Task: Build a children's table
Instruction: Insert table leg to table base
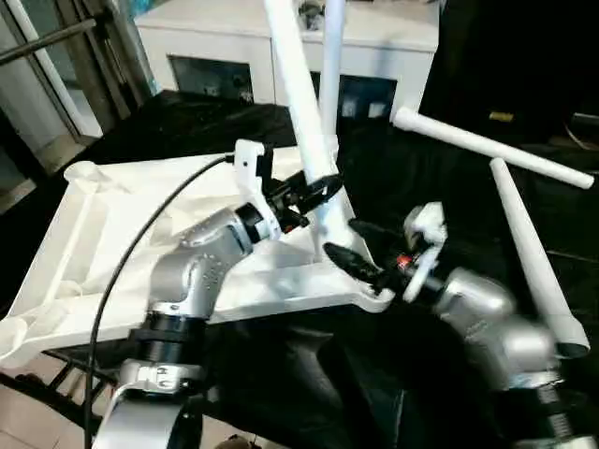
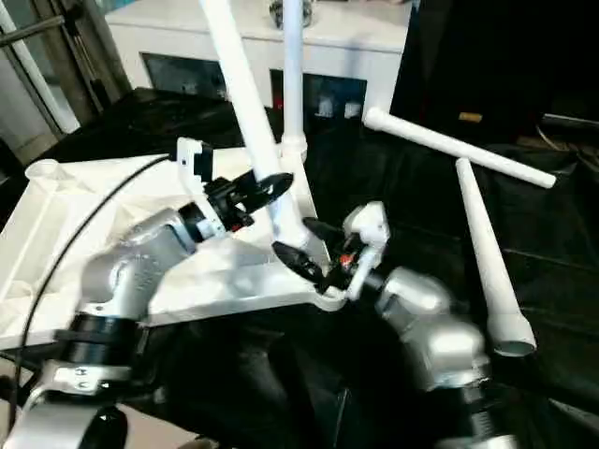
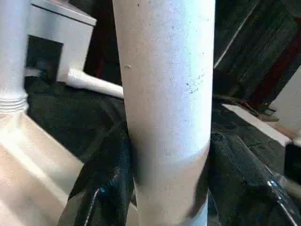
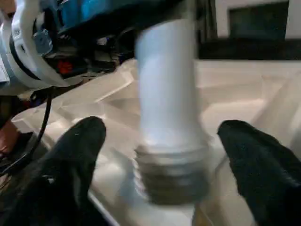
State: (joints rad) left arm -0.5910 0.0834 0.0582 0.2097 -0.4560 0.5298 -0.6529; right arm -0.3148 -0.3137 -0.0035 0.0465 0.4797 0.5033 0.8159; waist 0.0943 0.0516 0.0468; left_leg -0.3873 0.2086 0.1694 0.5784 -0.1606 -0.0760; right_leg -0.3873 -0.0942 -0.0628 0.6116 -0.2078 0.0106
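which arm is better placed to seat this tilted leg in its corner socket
Left, probably: the left gripper is shut on the tilted leg, so it can steer it. The right gripper is open around the threaded end, gripping nothing.

Head pair: the tabletop (image 1: 122, 234) is viewed from above, forward and down, over both forearms.
Left wrist: set very close to the tilted leg (image 3: 164, 94), aimed toward the far cabinet (image 3: 56, 28).
Right wrist: set close to that leg's threaded foot.
Shared: the tilted leg.

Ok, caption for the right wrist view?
Right gripper open around a white leg, its threaded end at the tabletop corner.
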